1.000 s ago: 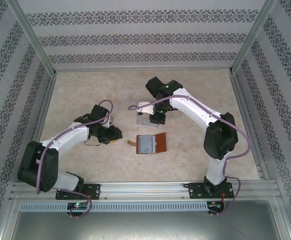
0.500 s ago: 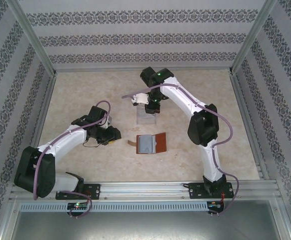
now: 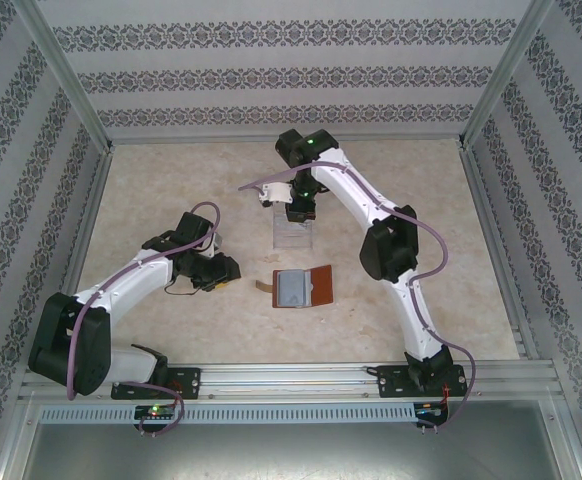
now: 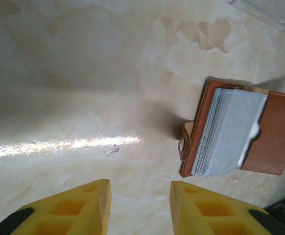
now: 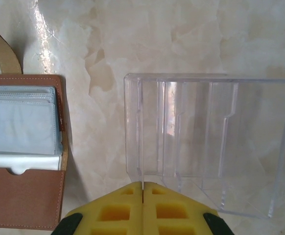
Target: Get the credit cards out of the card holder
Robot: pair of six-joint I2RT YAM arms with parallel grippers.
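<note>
Right end effector [image 5: 142,186] fully in frame

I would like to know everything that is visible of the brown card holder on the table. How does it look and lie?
The card holder is a small reddish-brown folding wallet, leather by its look. It lies open and flat on the pale marbled table. Bluish-grey sleeves are stacked inside, and a white edge peeks from its brown pocket. A tan strap tab sticks out at one side. Only the table touches it; a clear tray lies apart from it.
</note>
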